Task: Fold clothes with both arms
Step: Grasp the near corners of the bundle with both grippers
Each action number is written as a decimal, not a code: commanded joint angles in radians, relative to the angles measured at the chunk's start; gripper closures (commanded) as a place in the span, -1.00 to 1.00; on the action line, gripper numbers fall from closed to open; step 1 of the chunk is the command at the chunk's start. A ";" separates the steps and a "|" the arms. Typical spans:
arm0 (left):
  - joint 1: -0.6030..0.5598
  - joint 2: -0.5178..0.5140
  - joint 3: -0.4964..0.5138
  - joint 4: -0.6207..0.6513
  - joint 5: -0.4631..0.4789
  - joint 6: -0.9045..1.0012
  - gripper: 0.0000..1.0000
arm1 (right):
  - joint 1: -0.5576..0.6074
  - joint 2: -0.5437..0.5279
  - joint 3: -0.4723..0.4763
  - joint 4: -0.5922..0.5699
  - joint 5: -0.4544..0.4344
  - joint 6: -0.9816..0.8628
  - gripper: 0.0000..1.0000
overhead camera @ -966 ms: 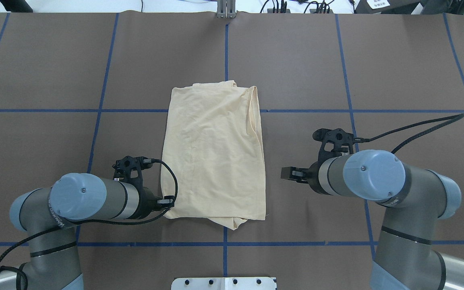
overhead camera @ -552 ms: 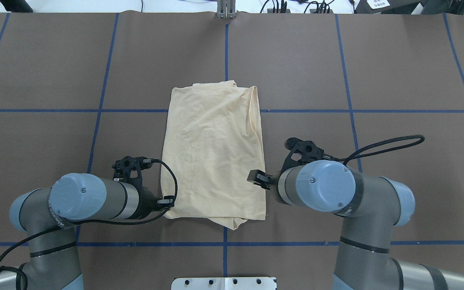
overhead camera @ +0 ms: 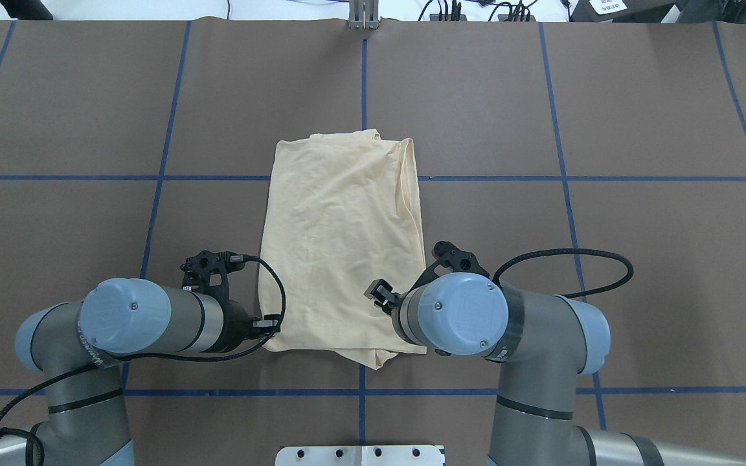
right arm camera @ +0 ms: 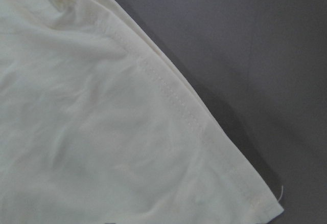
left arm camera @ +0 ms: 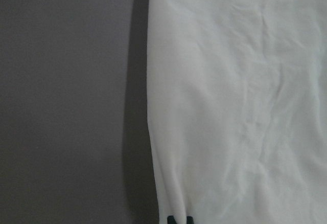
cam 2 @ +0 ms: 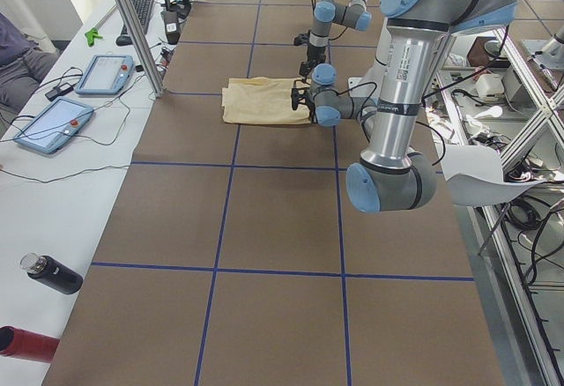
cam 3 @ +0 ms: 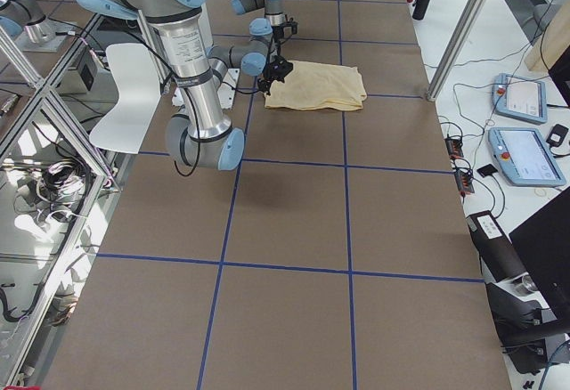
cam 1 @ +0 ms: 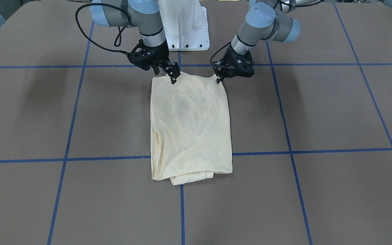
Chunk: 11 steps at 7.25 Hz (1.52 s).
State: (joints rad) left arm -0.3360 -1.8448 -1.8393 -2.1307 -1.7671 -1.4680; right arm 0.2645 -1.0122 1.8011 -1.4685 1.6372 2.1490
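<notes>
The cream-yellow shirt [cam 1: 191, 126] lies folded into a long rectangle at the table's middle; its print and collar are hidden. It also shows in the overhead view [overhead camera: 344, 246]. My left gripper [cam 1: 220, 76] stands on the shirt's near left corner, its tips [left arm camera: 180, 219] close together on the cloth edge. In the overhead view its fingers are hidden under the wrist. My right gripper [cam 1: 167, 72] is open just above the shirt's near right corner, also seen in the overhead view [overhead camera: 379, 293]. The right wrist view shows only the hemmed corner [right arm camera: 168, 132].
The white pedestal base [cam 1: 182, 23] stands at the table's near edge behind both arms. Blue tape lines [overhead camera: 153, 177] grid the brown table. Tablets [cam 2: 104, 73] and a dark bottle [cam 2: 51, 273] lie on the side bench beyond the far edge.
My right arm has swung left and toward the robot, bringing its gripper from beside the shirt to over its near right corner. The left arm and the shirt have not moved.
</notes>
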 commanded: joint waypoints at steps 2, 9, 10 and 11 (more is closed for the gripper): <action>0.000 0.001 -0.005 0.000 0.000 0.000 1.00 | -0.033 0.021 -0.051 -0.010 0.001 0.104 -0.71; 0.000 0.009 -0.038 0.002 0.000 0.000 1.00 | -0.048 0.023 -0.051 -0.003 -0.011 0.239 1.00; 0.000 0.010 -0.044 0.003 0.000 0.000 1.00 | -0.047 0.021 -0.052 -0.003 -0.011 0.239 1.00; 0.000 0.010 -0.044 0.003 0.000 0.000 1.00 | -0.038 0.021 -0.049 -0.001 -0.011 0.239 1.00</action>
State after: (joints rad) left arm -0.3359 -1.8358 -1.8796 -2.1283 -1.7670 -1.4680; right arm 0.2194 -0.9901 1.7499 -1.4710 1.6262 2.3857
